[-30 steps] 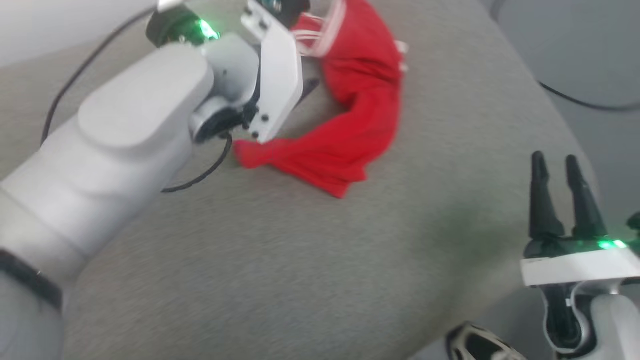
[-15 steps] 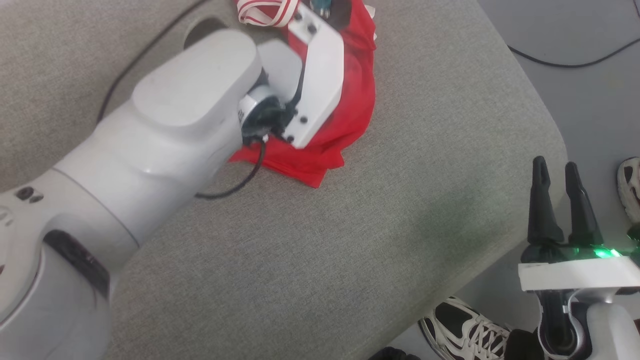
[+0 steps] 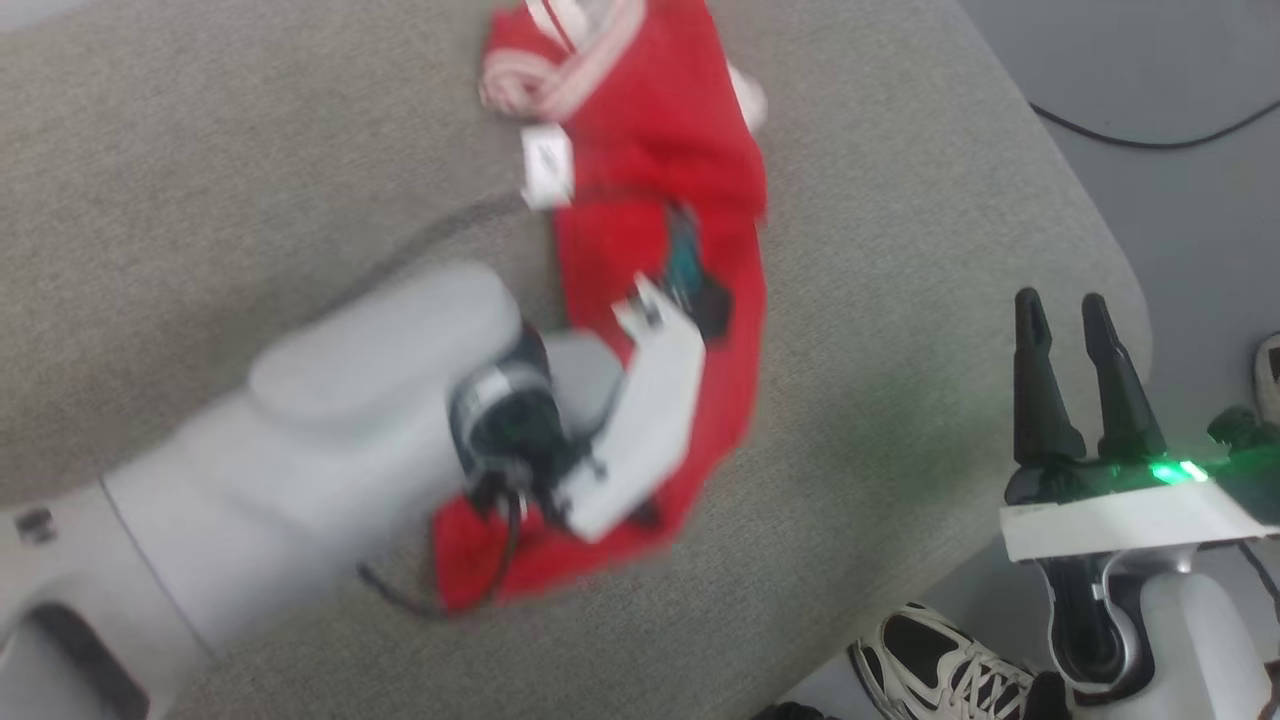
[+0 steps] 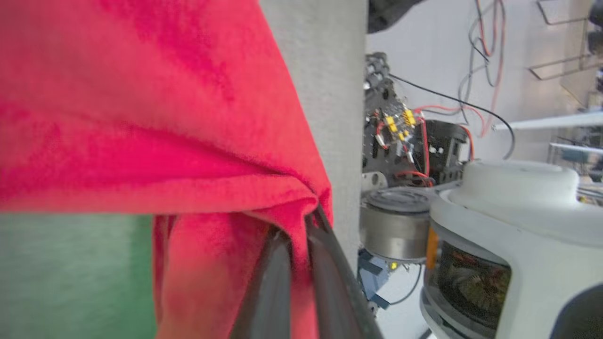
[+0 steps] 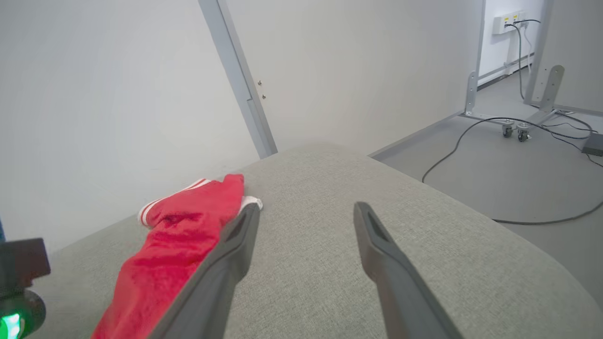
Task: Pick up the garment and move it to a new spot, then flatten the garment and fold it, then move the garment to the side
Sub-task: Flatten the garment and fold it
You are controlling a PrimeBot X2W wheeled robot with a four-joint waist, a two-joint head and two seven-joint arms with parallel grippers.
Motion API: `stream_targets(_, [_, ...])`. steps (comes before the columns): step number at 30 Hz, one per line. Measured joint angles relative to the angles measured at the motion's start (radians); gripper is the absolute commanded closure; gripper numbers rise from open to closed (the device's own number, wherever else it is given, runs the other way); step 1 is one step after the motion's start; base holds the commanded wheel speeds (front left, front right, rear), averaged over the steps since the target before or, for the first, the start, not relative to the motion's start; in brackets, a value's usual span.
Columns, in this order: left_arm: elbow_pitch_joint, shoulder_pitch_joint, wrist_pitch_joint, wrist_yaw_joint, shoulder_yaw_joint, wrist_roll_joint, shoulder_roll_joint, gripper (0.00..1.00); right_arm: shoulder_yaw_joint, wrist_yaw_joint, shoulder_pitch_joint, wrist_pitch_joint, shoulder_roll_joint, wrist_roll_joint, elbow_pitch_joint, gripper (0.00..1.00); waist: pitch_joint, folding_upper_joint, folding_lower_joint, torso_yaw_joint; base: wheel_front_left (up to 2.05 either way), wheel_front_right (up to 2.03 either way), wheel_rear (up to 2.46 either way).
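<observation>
Head view: the garment [image 3: 650,180] is strung out in a long strip on the grey cushion [image 3: 250,180]. Its long axis runs pretty much straight away from the robot, with the white-striped trim at the far end and a bunched red tail at the near end. The left gripper [image 3: 695,285] is buried in the near part of that strip, so the fingers themselves are hard to make out here (blurry too). The right gripper [image 3: 1058,305] sits off by the cushion's right edge, well apart from the cloth, fingers spread with nothing in them. There's a sneaker [image 3: 940,670] on the floor below it.

Left wrist view: this one settles it. The left gripper [image 4: 301,226] is pressed together, pinching a fold of the garment [image 4: 141,117], with red fabric draping off both sides of the pinch.

Right wrist view: the right gripper [image 5: 307,209] is wide open above bare cushion, and the garment [image 5: 183,226] lies off to that view's left, past the left finger.

So the left arm is clearly the nearer one and has the cloth. It's gripped toward its near end.
</observation>
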State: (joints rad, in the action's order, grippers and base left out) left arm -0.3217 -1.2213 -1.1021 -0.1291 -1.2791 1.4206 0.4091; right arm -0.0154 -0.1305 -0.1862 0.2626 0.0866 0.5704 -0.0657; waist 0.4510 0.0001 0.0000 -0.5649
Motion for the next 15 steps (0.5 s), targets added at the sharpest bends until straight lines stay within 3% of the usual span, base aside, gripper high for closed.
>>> stream_targets(5, [0.133,0.08,-0.068,0.0,-0.004,0.026,0.03,1.0,-0.008,0.0,-0.017,0.0,0.004,0.001,-0.002,0.0,0.014,-0.0001,0.0,0.011,0.0,0.0,0.0])
stream_targets(6, [0.139,0.081,-0.036,0.0,-0.005,0.002,0.03,0.93,-0.009,0.0,-0.02,0.0,0.004,0.002,-0.003,0.0,0.017,0.0,0.0,0.012,0.0,0.0,0.0])
stream_targets(7, [0.136,0.08,-0.012,0.0,-0.003,-0.019,0.031,0.69,-0.009,0.0,-0.022,0.0,0.004,0.002,-0.004,0.0,0.019,0.0,0.0,0.013,0.0,0.0,0.0])
stream_targets(8, [0.135,0.079,0.001,0.0,-0.003,-0.046,0.037,0.16,-0.01,0.0,-0.024,0.0,0.004,0.002,-0.005,0.0,0.019,0.0,0.0,0.013,0.0,0.0,0.0])
stream_targets(9, [0.13,0.076,0.026,0.0,-0.004,-0.073,0.041,0.0,-0.01,0.0,-0.024,0.0,0.004,0.002,-0.006,0.0,0.017,0.0,0.0,0.014,0.0,0.0,0.0])
stream_targets(15, [0.108,-0.015,0.114,0.0,0.001,-0.118,0.054,0.0,0.011,0.0,-0.005,0.0,0.018,0.0,-0.013,0.0,-0.022,0.0,0.0,0.026,0.0,0.0,0.0])
